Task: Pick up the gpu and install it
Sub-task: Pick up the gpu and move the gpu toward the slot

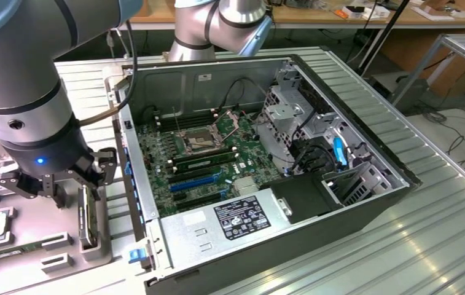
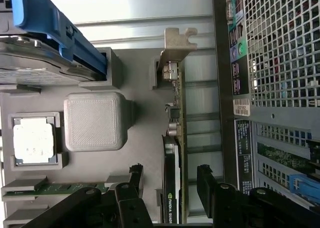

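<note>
**Open gripper (image 1: 80, 190) astride gpu (image 1: 87, 222)**

Exterior view: the gpu stands on edge in a grey tray (image 1: 60, 264), at the exterior view's left of the computer case (image 1: 363, 206).

Wrist view: jaws spread wide, one finger on each side of the card, with gaps. The card has a thin green board, a black cooler and a silvery bracket (image 2: 177, 43).

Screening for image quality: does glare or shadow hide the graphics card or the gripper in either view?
Exterior view: glare streaks on the ribbed silver metal table, away from the work. Wrist view: the thin dark-green circuit card with silvery bracket is evenly lit; the open black gripper straddling it reads dark.
</note>
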You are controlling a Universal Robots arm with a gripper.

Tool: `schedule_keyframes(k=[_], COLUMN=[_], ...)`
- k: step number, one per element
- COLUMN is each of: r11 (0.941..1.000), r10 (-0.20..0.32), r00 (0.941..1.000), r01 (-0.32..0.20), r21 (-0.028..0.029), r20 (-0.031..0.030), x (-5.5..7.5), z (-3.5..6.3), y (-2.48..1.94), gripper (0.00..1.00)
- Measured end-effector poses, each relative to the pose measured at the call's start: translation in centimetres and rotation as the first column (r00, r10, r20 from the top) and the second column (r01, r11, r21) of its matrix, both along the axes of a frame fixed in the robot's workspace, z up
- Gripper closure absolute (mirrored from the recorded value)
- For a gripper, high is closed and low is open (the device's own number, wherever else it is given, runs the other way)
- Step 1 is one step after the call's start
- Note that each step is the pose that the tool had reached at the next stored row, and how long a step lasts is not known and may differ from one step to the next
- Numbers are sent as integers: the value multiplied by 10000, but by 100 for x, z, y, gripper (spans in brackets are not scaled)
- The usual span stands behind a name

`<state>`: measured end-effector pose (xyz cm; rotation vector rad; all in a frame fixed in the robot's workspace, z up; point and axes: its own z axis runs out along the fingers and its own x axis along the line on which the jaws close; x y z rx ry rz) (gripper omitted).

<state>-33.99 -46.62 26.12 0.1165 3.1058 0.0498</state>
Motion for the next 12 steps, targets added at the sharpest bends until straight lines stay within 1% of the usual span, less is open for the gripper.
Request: schedule_keyframes(k=[6, 12], r11=[10000, 10000], r10=[0, 0], r00=[10000, 10000], r01=[0, 0], r21=[1, 1], r20=[12, 45], x=[-2, -4], z=[-32, -76], y=[-5, -16], gripper=[44, 44])
